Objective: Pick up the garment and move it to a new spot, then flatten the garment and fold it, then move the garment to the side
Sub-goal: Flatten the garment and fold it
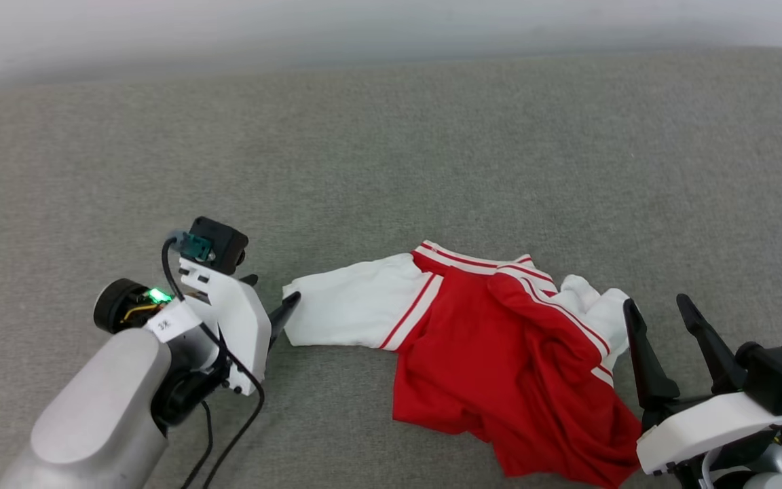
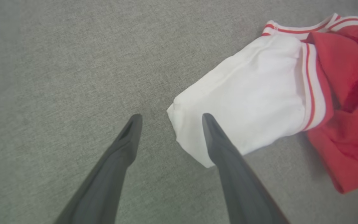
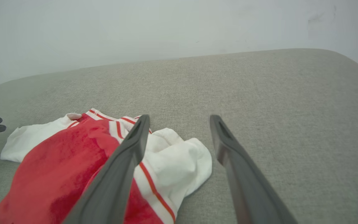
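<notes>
Surface: grey woven fabric surface (image 1: 391,136) with a rounded far corner; it carries the garment.
Wall: plain pale wall (image 3: 135,31) behind the far edge of the surface.
Garment: red garment (image 1: 499,353) with white sleeves and red-and-white stripe trim. It lies crumpled on the near part of the surface, between the two grippers. The red body is bunched and folded over itself. No lettering can be seen.
Left sleeve: white left sleeve (image 1: 357,309), spread almost flat, cuff pointing toward the left gripper.
Right sleeve: white right sleeve (image 1: 594,305), bunched into a lump just beside the right gripper.
Forearm: pale left forearm (image 1: 92,407) at the lower left of the head view, with a black cable (image 1: 228,435) looping below the wrist.
Left gripper: left gripper (image 2: 172,116), jaws open and holding nothing. One finger lies over the cuff corner and the other over bare surface. Whether it touches the cloth cannot be told.
Right gripper: right gripper (image 1: 656,302), jaws open and holding nothing, fingers pointing away from the robot. Its inner finger stands just beside the right sleeve.
</notes>
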